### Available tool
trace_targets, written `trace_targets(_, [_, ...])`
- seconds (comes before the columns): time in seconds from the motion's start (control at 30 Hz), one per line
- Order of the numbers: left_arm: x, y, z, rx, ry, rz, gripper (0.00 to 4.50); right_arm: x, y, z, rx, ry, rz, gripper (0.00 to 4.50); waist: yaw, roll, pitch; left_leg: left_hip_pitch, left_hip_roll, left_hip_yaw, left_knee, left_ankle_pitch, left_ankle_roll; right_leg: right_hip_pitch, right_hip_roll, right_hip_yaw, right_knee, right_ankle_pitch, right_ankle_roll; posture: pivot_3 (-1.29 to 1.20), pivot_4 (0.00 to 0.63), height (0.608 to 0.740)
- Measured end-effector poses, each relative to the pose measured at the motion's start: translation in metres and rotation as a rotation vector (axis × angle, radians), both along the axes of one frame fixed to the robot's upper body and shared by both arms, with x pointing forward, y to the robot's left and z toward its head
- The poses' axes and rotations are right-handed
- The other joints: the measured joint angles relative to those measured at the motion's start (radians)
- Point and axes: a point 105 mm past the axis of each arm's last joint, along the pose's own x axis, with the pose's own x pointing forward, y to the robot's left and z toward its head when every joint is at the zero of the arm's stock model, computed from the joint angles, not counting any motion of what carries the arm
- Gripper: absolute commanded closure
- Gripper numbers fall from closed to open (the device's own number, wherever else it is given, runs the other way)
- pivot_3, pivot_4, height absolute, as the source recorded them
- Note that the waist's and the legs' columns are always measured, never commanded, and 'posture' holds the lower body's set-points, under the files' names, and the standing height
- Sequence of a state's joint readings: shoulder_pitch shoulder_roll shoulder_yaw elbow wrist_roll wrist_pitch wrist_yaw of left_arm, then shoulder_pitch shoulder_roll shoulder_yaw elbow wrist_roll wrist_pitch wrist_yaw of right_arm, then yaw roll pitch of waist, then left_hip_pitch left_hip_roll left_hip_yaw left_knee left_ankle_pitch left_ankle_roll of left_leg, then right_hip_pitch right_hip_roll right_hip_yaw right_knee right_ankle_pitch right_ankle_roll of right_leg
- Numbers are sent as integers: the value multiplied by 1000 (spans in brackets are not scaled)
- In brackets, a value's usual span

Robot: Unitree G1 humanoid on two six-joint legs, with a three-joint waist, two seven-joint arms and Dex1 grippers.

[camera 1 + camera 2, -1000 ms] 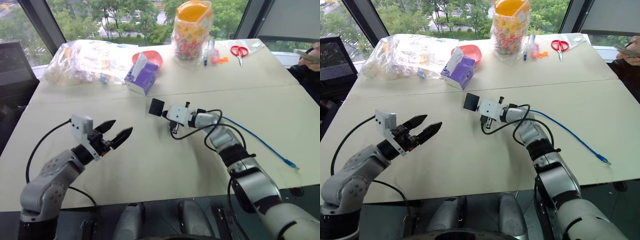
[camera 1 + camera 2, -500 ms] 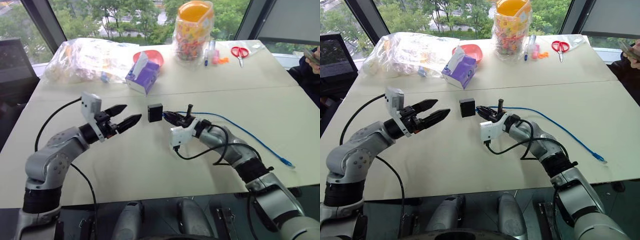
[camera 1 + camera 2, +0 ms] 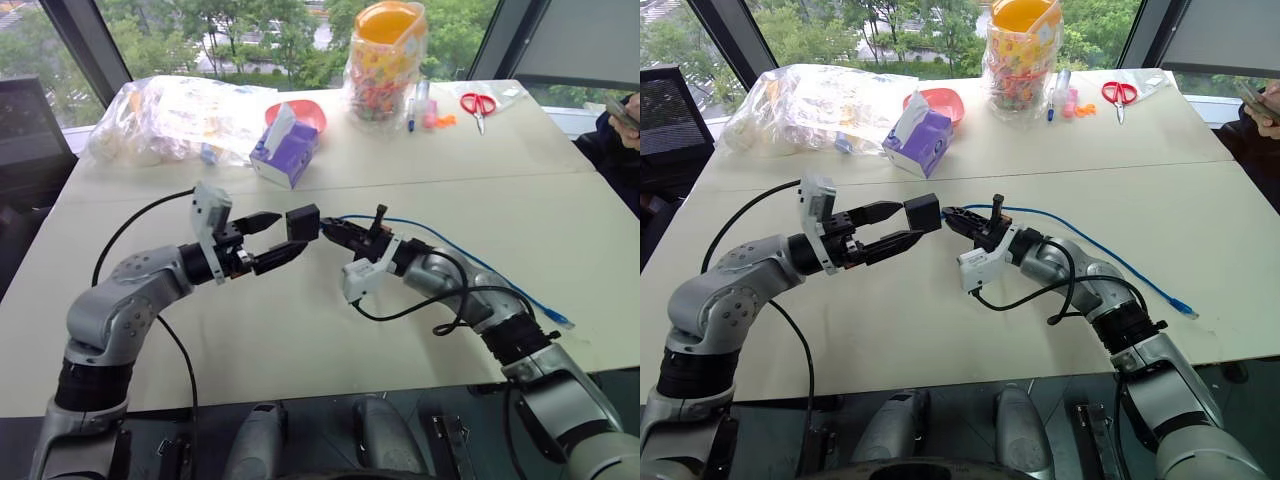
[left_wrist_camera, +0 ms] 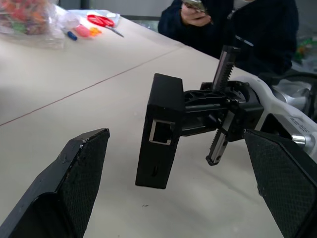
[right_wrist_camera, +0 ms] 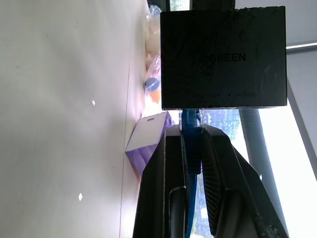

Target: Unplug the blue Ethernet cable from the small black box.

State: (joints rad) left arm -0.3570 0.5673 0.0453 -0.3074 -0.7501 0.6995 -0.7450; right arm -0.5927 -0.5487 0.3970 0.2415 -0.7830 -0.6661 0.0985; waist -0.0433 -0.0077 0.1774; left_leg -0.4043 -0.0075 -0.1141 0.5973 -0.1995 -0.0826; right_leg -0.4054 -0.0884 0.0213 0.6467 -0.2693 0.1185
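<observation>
We held the small black box [image 3: 922, 212] in the air above the middle of the table [image 3: 1200, 210], hanging from the plug of the blue Ethernet cable [image 5: 190, 144]. Our right gripper [image 3: 958, 218] was closed narrowly on that cable just behind the plug, so the box was carried only through the connection. The rest of the cable ran back past the far side of the right arm and lay on the table toward its right edge, with the free end [image 3: 560, 320] near that edge.

In the last second the scene changed clearly. Our right gripper rolled over and drew back a little toward us, so the box now pointed to the left arm. Our left gripper [image 3: 274, 238] came in from the left side and rose, and its wide open fingers now stood around the box, one on either side of it. In the left wrist view the box [image 4: 161, 130] sat between the two pads, apparently with free space on both sides.

We judge that the approach was almost finished. The left gripper had only to close on the box, and then the two arms could pull apart to free the plug. The plug was still seated.
</observation>
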Motion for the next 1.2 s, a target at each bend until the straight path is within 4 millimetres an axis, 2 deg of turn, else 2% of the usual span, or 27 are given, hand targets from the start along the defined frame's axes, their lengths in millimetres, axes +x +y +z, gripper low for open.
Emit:
trace_targets(0.23, [1,-5,-6,42,-41,-23,0,-3,3,4,0,-13,30,4446,0,0,0,0,0,0,0,0,0,0,0,0,0,0,0,0,150,740])
trace_targets(0.27, [2,-5,-7,51,-52,-21,547,-3,3,4,-1,-14,36,4500,0,0,0,0,0,0,0,0,0,0,0,0,0,0,0,0,150,740])
trace_targets(0.33, [2,-6,-9,60,-61,-23,1245,-4,4,4,-3,-13,42,4500,0,0,0,0,0,0,0,0,0,0,0,0,0,0,0,0,150,740])
trace_targets(0.5, [5,-7,-10,63,-77,-10,3719,-7,4,4,-5,2,64,4500,-1,0,0,0,0,0,0,0,0,0,0,0,0,0,0,0,150,740])
trace_targets(0.53, [6,-7,-11,66,-80,-8,4028,-7,4,3,-7,5,65,4500,-1,0,0,0,0,0,0,0,0,0,0,0,0,0,0,0,150,740])
trace_targets(0.9, [8,-10,-12,64,-88,-4,4007,-7,2,3,-16,17,60,4500,0,0,0,0,0,0,0,0,0,0,0,0,0,0,0,0,150,740])
trace_targets(1.03, [8,-10,-12,63,-88,-6,4007,-8,2,2,-20,25,69,2683,0,0,0,0,0,0,0,0,0,0,0,0,0,0,0,0,150,740])
trace_targets(1.2, [7,-10,-13,64,-92,-12,4007,-7,2,1,-3,91,66,163,0,0,0,0,0,0,0,0,0,0,0,0,0,0,0,0,150,740])
